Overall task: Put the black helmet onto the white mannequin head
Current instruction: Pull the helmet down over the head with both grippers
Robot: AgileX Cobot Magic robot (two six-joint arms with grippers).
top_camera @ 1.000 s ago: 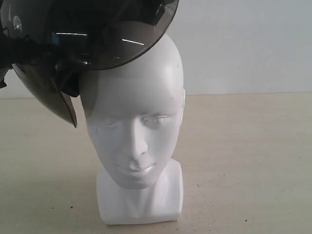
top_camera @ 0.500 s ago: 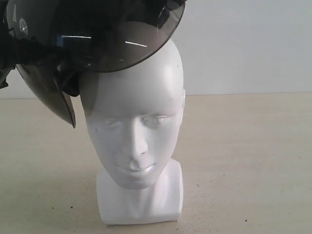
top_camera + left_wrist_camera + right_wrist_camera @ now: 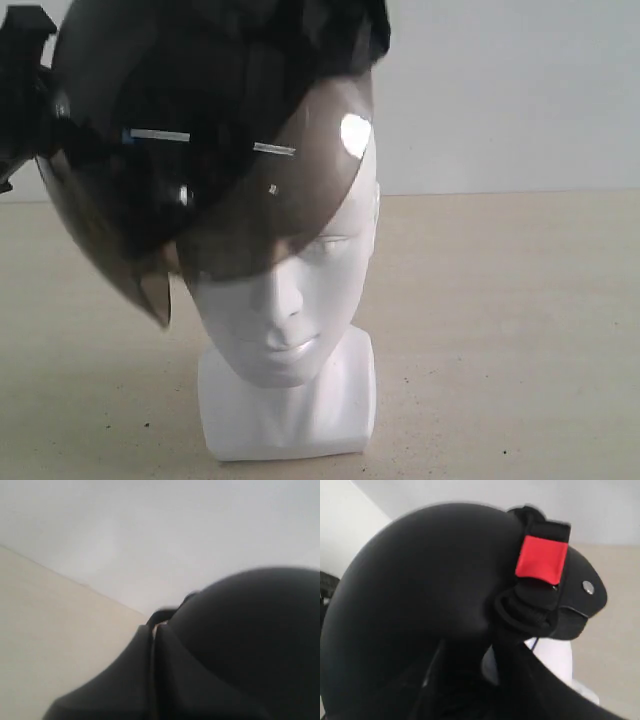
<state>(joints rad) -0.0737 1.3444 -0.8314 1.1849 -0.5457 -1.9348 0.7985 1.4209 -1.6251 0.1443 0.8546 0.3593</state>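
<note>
- Centrally, in the exterior view, we see the white mannequin head (image 3: 285, 310) standing upright on the desk (image 3: 520, 330). It is well forward of the desk's far edge, with its face toward the camera.
- The black helmet (image 3: 200, 100) sits over the crown and tilts down toward the left of the view. Its smoky visor (image 3: 300, 200) covers most of the forehead and one eye, leaving nose, mouth, neck and base uncovered.
- A black part of the left arm (image 3: 22, 80) shows just beside the helmet at the upper left. From this view we cannot tell how either gripper stands.
- In the left wrist view, the helmet's rounded dome takes up one side of the picture, blurred, with the desk and pale wall (image 3: 150, 530) behind it.
- The dark mass next to the dome we take to be the left gripper (image 3: 150, 690), crossed by one thin seam. We cannot tell whether its jaws are apart, together, or on anything.
- In the right wrist view, the helmet's matte shell fills most of the picture. On it are a strap (image 3: 520, 612) with a red tab (image 3: 541, 559) and a round screw (image 3: 588, 586).
- A patch of the white head shows beneath the rim.
- The right gripper (image 3: 470, 695) is only a dark shape under the shell. We cannot tell how wide it stands or whether it holds the rim.
</note>
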